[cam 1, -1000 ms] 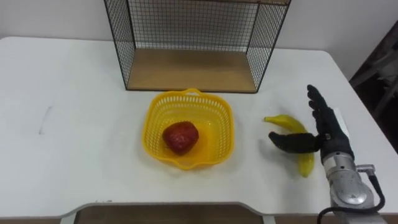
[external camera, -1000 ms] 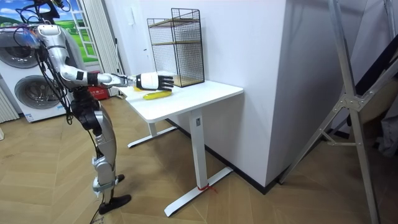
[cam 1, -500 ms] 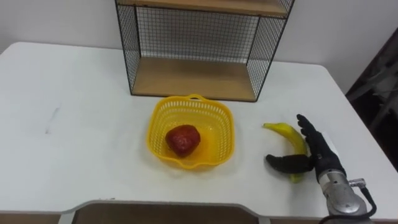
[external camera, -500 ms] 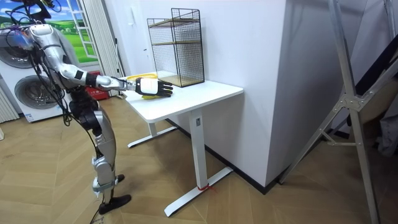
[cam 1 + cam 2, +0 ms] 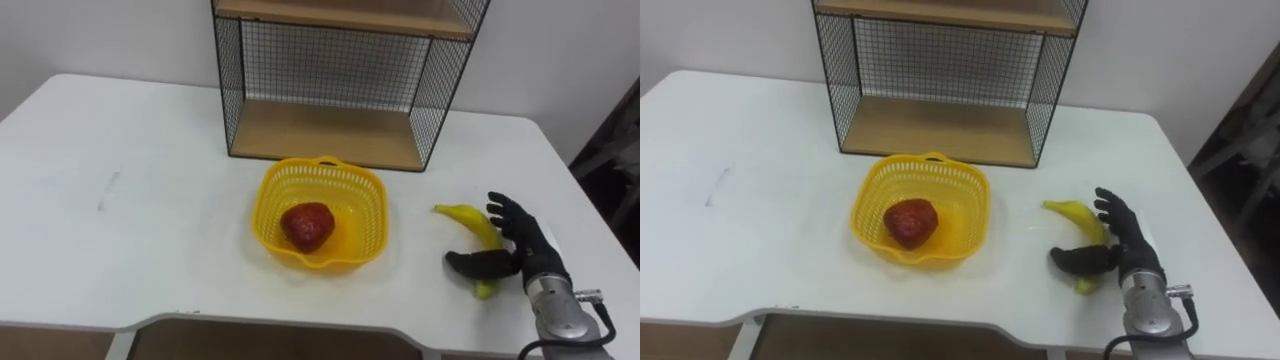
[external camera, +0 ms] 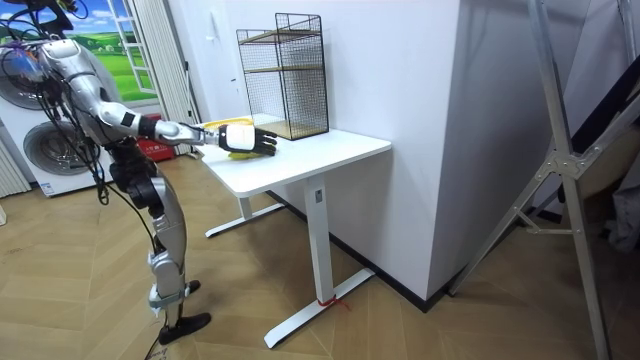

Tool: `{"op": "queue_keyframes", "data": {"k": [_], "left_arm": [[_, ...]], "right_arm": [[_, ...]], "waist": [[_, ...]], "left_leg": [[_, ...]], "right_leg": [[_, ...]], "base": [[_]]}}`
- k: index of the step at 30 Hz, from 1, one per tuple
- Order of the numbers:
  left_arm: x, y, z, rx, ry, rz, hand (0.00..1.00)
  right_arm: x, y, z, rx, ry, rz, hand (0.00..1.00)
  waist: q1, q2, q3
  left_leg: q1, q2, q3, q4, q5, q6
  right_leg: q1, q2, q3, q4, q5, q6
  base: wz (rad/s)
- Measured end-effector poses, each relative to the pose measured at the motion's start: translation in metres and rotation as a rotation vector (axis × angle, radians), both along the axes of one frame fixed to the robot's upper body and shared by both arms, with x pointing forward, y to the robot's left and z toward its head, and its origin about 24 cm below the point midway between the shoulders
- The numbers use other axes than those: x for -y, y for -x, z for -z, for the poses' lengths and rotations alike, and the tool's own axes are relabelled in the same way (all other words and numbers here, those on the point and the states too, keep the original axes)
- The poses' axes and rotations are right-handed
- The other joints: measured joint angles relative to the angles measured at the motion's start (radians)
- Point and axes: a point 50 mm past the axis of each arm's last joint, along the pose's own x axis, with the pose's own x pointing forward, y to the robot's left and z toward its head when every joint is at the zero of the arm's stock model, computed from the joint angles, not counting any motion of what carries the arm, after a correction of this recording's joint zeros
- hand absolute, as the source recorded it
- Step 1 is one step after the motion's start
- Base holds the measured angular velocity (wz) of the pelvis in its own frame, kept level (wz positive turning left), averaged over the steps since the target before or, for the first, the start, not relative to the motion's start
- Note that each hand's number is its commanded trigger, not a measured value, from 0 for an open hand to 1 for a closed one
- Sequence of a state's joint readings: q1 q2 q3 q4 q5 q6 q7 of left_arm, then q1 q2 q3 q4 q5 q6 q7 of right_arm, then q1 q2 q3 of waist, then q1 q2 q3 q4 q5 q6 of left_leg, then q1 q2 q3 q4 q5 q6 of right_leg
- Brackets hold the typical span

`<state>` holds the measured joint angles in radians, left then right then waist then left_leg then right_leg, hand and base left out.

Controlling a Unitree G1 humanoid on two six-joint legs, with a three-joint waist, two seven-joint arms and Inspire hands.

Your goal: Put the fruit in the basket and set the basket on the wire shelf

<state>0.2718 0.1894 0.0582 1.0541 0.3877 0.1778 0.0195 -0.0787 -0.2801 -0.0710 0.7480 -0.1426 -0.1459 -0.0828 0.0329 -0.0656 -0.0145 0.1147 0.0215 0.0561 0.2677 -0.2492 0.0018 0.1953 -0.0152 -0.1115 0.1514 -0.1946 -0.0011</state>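
Under the right hand [image 5: 530, 255] lies the banana [image 5: 462, 213].

basket [image 5: 374, 208]: bright yellow plastic, slotted lattice walls. red fruit [image 5: 307, 225] in it: deep red, glossy. banana [image 5: 471, 221]: yellow, going greenish at the near tip. right hand [image 5: 527, 247]: black, with a silver-grey wrist. wire shelf [image 5: 335, 68]: black wire in a fine square grid, light wood-tone boards. table [image 5: 150, 150]: plain white, faint grey mark on its left side. floor [image 6: 400, 330] in the room view: tan wood planks.
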Motion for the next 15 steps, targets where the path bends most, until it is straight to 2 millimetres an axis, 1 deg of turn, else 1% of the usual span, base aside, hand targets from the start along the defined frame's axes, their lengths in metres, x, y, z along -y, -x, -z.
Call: {"op": "queue_keyframes", "data": {"k": [3, 5, 7, 15], "left_arm": [[0.001, 0.001, 0.0, -0.006, 0.001, -0.001, 0.0], [0.001, 0.002, 0.0, -0.017, -0.003, -0.003, 0.0], [0.0, 0.003, 0.0, -0.03, -0.011, 0.009, 0.0], [0.0, 0.003, 0.0, -0.038, -0.025, 0.023, 0.0]], "right_arm": [[0.001, 0.0, 0.0, -0.004, 0.032, -0.008, 1.0], [0.005, 0.0, -0.002, 0.001, 0.075, 0.007, 1.0], [0.006, 0.001, -0.003, -0.001, 0.08, 0.009, 1.0], [0.012, 0.001, -0.005, 0.0, 0.131, 0.025, 1.0]], "waist": [[0.0, 0.002, -0.0012], [0.001, 0.008, -0.005], [0.002, 0.012, -0.0072], [0.005, 0.01, -0.0064]], "left_leg": [[-0.001, 0.0, -0.001, 0.001, 0.0, 0.0], [-0.001, -0.001, -0.002, -0.001, 0.0, 0.0], [0.0, -0.001, -0.001, -0.004, 0.0, 0.0], [0.003, -0.003, -0.002, -0.011, 0.0, 0.0]], "right_leg": [[0.001, 0.0, -0.001, 0.0, 0.0, 0.0], [0.002, -0.001, -0.001, -0.001, -0.001, 0.001], [0.002, -0.001, -0.001, -0.001, -0.001, 0.001], [0.003, -0.001, -0.002, -0.003, -0.002, 0.002]], "base": [[0.0], [0.0], [0.0], [0.0]]}}
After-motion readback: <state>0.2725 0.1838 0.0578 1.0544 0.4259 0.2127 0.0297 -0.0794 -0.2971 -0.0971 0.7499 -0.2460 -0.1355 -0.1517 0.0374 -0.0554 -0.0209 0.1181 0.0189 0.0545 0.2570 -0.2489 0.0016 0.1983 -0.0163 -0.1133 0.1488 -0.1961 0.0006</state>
